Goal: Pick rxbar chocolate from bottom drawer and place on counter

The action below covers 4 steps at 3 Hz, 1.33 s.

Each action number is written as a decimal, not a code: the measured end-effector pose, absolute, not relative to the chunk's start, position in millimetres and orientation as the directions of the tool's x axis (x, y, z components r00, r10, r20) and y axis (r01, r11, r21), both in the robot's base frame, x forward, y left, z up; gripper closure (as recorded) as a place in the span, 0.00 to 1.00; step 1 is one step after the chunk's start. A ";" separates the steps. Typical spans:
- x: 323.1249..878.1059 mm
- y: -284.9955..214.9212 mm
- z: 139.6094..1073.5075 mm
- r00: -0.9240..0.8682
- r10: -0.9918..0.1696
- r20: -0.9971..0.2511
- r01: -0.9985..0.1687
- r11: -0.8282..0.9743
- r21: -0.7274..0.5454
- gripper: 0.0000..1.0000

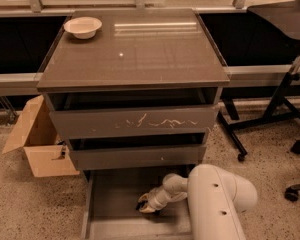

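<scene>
The bottom drawer (115,194) is pulled out at the foot of the cabinet. My white arm reaches down into it from the right. My gripper (146,205) is low over the drawer floor, near its middle. A small dark shape, which looks like the rxbar chocolate (141,199), sits right at the gripper's tip and is partly hidden by it. I cannot tell whether the gripper holds it. The counter (135,49) is the glossy brown-grey cabinet top above.
A white bowl (83,26) stands on the counter's back left corner. The scratched top drawer front (135,121) and the middle drawer (137,156) overhang the open drawer. A cardboard box (37,139) is on the floor at left, and chair legs (270,119) are at right.
</scene>
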State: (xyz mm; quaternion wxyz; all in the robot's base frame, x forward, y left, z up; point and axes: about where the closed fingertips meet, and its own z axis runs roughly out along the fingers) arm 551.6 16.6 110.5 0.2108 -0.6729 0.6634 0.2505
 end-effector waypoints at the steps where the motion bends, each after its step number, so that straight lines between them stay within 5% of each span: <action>1: 551.1 17.7 130.0 0.078 -0.760 -0.645 -0.996 -0.089 -0.016 1.00; 4: 547.7 3.1 269.1 0.492 -0.440 -0.751 -0.862 -0.370 -0.347 1.00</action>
